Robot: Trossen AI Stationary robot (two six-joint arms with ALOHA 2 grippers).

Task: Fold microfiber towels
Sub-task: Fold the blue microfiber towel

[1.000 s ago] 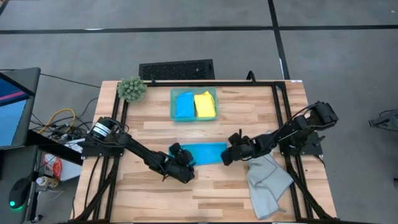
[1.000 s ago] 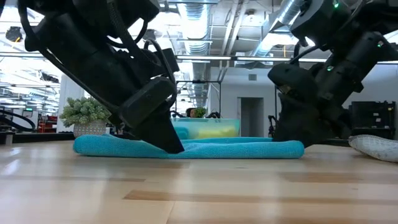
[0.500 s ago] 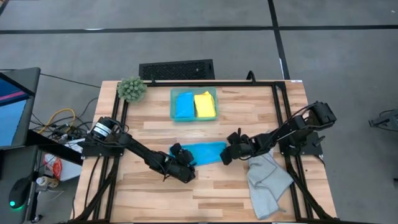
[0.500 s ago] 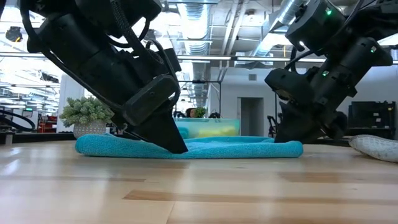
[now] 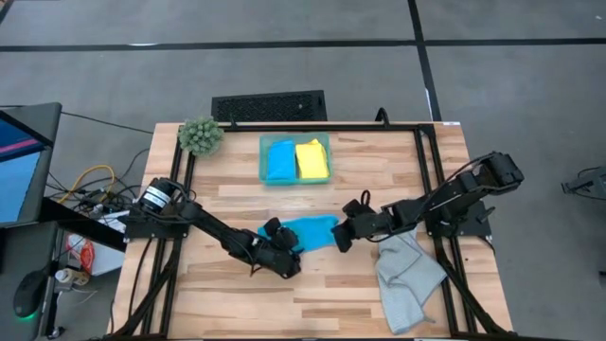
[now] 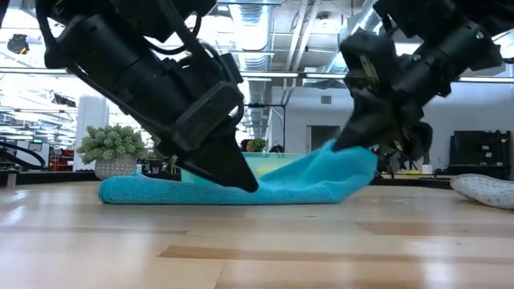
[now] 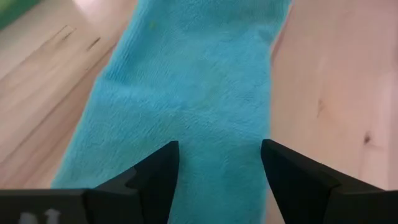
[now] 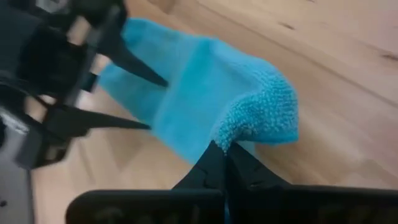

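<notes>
A pale wood-plank counter carries the work. The right claw is pinched tight on one fuzzy end of the blue towel, lifting it off the wood. The left claw, fingers spread wide, hovers just above the flat part; the towel runs on past its tips.

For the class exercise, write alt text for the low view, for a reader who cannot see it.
The right end effector, shut on one end of a bright blue microfiber towel, holds that end above the wooden table. The left end effector holds its open fingers just above the towel. A potted plant ball stands behind.
</notes>
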